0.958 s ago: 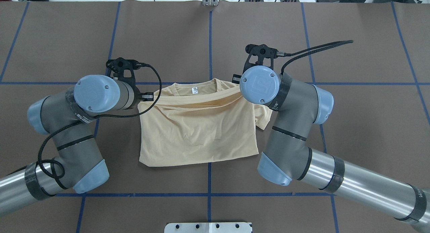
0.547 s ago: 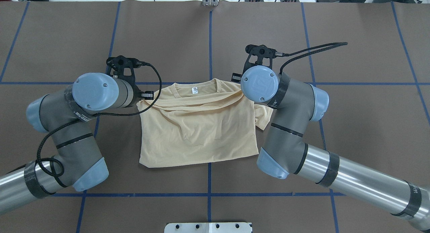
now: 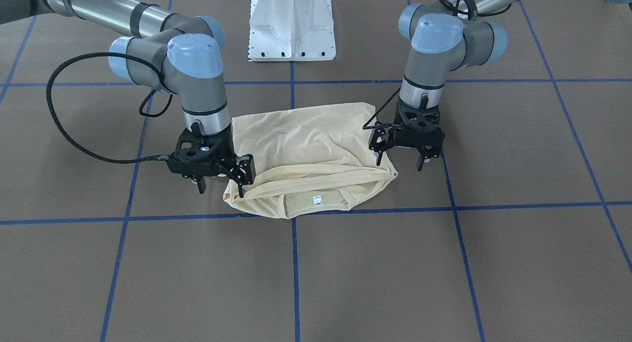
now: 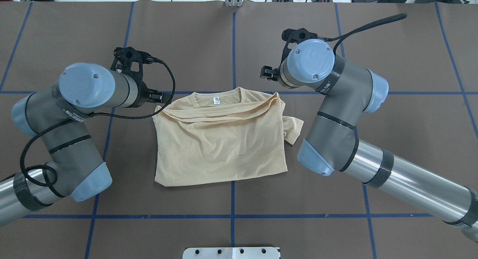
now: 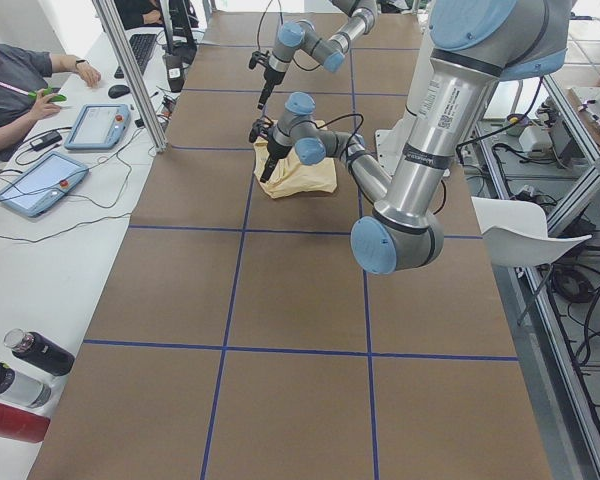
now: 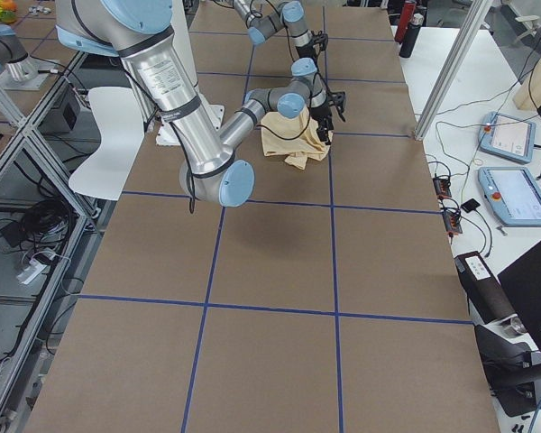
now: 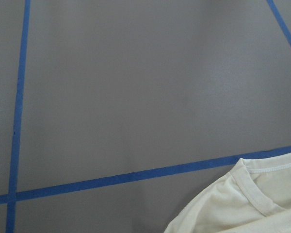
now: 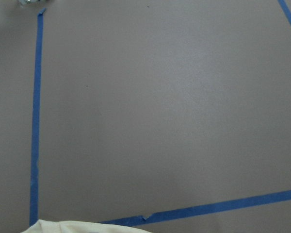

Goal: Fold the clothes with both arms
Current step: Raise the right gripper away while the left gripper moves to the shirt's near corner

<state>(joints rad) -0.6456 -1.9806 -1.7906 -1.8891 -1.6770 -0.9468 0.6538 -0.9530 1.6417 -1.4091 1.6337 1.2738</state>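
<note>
The clothes are one pale cream-yellow T-shirt (image 4: 220, 139) that lies folded on the brown table, its collar and white neck label (image 4: 216, 100) on the far side from the robot. A sleeve end (image 4: 293, 128) sticks out on its right. My left gripper (image 3: 400, 162) hangs open just above the shirt's left shoulder corner, holding nothing. My right gripper (image 3: 221, 188) is open too, one finger (image 3: 241, 186) hanging over the other shoulder corner. In the left wrist view the collar (image 7: 252, 204) shows at the bottom right. The right wrist view catches only a sliver of cloth (image 8: 87, 227).
Blue tape lines (image 4: 233, 46) divide the brown table cover into squares. The white pedestal base (image 3: 291, 26) stands at the robot's side. A person (image 5: 20, 85) sits at a side bench with tablets (image 5: 40, 180); bottles (image 5: 20, 370) stand near that bench's front end.
Both grippers have drawn up and away from the shirt's shoulder corners, both a little toward the far side. The shirt's top fold has settled flat.
</note>
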